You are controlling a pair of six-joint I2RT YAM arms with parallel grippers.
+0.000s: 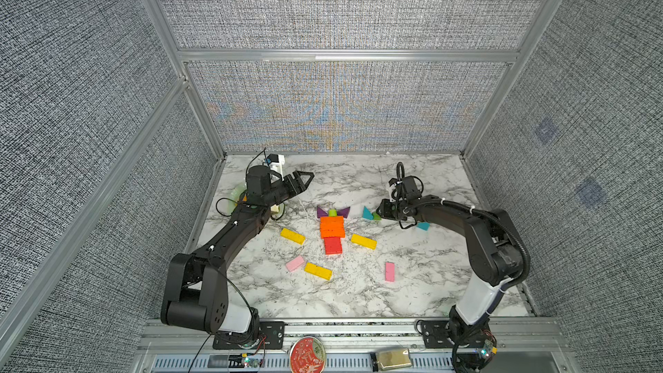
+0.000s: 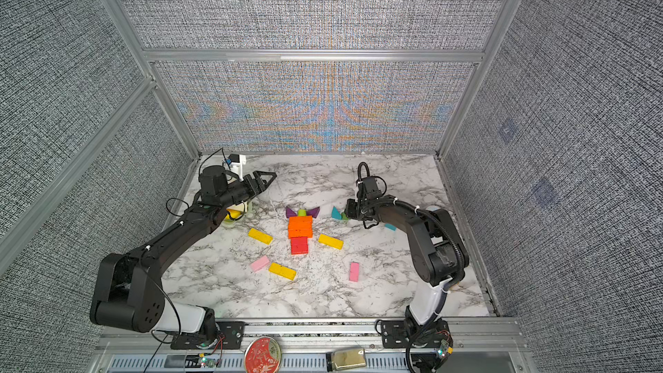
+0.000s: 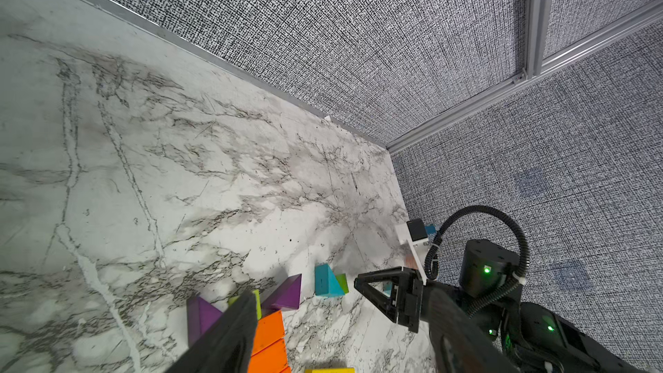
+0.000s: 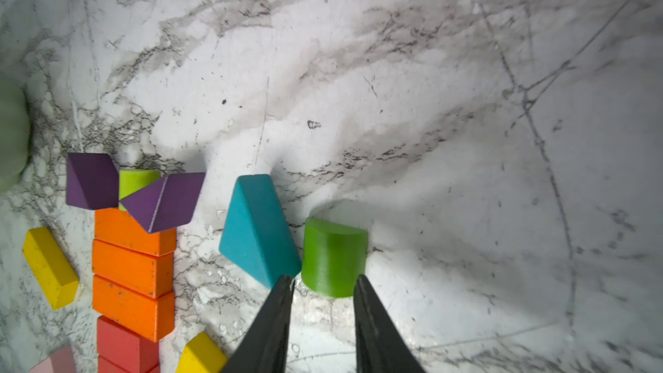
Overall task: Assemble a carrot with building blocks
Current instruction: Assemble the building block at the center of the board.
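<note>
While the left gripper (image 1: 310,175) hangs open and empty above the back of the marble table (image 1: 358,299), the right gripper (image 4: 324,278) is down by a loose green stub (image 4: 333,256). Its jaws are a little way open and hold nothing. The tips sit at each side of the stub's near end. A teal triangle (image 4: 256,227) lies just beside the stub, very close to one fingertip (image 4: 283,292). The carrot lies in the middle of the table. It has orange bars (image 4: 132,267) in a row, red bars (image 4: 125,346) at one end, and purple triangles (image 4: 91,181) with a top green stub (image 4: 136,181) at the other. I think the job now is to grab the loose stub. To do it well, slide the fingers further on so the stub sits deep between them. Keep off the teal triangle, then squeeze softly and lift straight up.
</note>
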